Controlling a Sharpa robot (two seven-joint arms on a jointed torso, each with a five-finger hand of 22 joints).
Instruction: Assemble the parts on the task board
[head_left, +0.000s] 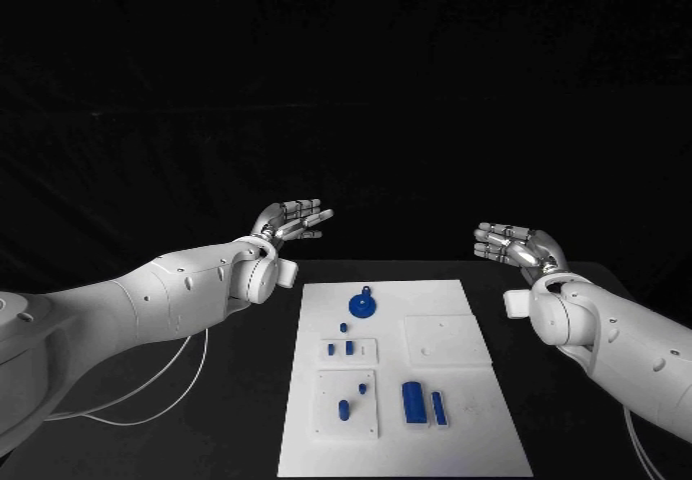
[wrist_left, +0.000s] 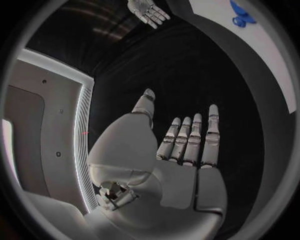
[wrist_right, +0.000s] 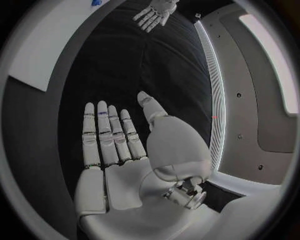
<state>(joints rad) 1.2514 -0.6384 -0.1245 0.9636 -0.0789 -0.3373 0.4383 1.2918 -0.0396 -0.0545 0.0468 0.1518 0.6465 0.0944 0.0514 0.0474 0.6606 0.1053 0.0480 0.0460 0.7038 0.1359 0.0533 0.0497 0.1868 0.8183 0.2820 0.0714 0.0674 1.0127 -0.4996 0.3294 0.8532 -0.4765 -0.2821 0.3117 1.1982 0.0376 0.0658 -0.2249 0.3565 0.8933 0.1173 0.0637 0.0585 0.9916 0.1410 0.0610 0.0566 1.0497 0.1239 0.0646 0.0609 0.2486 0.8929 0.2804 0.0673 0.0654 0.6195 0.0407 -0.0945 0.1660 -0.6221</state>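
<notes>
On the black table (head_left: 245, 420) lies the white task board (head_left: 476, 440), carrying small blue parts (head_left: 414, 402) and one round piece (head_left: 362, 305). Left hand (head_left: 293, 220) and right hand (head_left: 512, 243) hover beyond its far end, fingers (wrist_left: 187, 137) spread, holding nothing.

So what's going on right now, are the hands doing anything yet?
Left hand open, right hand open, both raised beyond the task board. Blue parts lie untouched. Nothing in the way.

My left robot hand (head_left: 293, 220) and right robot hand (head_left: 512, 246) are silver, on white arms. The task board (head_left: 447, 440) is white, its parts (head_left: 414, 402) blue, and the surface (head_left: 253, 400) under it black.
</notes>
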